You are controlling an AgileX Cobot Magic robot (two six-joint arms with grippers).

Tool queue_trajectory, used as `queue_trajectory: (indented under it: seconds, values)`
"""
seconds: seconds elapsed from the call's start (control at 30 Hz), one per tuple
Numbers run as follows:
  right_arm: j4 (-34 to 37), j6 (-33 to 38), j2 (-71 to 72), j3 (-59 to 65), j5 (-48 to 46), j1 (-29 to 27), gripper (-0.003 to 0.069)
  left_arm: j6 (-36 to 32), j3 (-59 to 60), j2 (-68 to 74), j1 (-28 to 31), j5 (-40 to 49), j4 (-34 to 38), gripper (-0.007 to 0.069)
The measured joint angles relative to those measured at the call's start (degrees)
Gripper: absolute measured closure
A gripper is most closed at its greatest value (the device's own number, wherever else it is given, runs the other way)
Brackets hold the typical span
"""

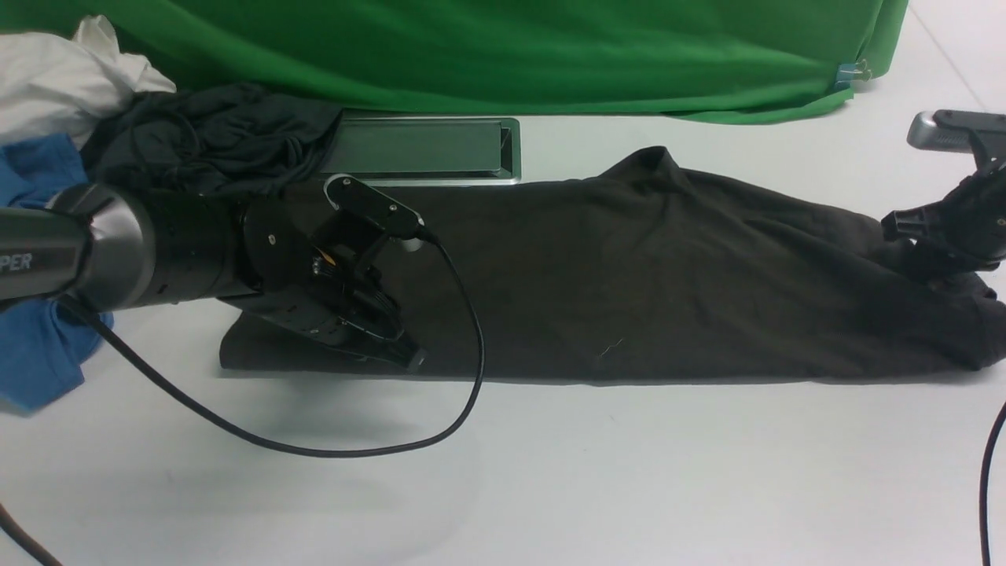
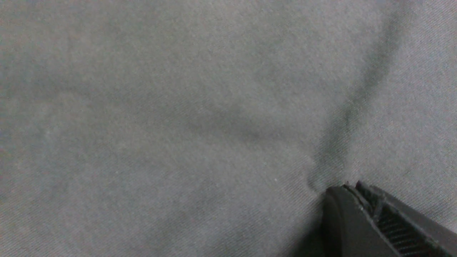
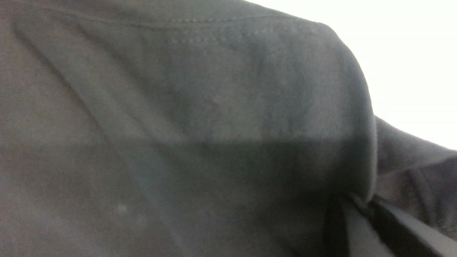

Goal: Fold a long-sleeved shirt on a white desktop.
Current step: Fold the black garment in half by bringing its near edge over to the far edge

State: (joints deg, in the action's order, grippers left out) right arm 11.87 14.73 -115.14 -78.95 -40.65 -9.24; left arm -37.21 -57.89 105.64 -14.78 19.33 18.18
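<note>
- A robot lab or test studio: a draped green cloth backdrop (image 1: 471,55) hangs behind a plain white desktop (image 1: 550,472).
- A grey rectangular metal cable hatch (image 1: 424,149) is set into the desktop.
- A black cabled robot arm (image 1: 157,251) reaches over it.

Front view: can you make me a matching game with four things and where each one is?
Things:
1. long-sleeved shirt
2. green cloth
3. blue garment
4. grey hatch

Places:
A. bunched at the far left edge
B. draped along the back
C. spread wide across the middle
D. between the green cloth and the shirt

Pairs: 1-C, 2-B, 3-A, 4-D.
</note>
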Motion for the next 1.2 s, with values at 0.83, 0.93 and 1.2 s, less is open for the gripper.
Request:
queue_trajectory:
  seconds: [0.83, 0.93, 1.2]
  values:
    - [-6.1, 4.5, 1.2, 0.0, 10.0, 0.0, 0.0634, 0.5, 0.0, 0.0, 0.0, 0.4, -1.2, 0.0606]
    - [-6.2, 4.6, 1.2, 0.0, 10.8, 0.0, 0.0595, 0.5, -0.1, 0.0, 0.0, 0.5, -1.3, 0.0606]
    - [-7.1, 0.7, 3.3, 0.0, 8.2, -1.2, 0.0160, 0.6, -0.1, 0.0, 0.0, 0.7, -1.4, 0.0606]
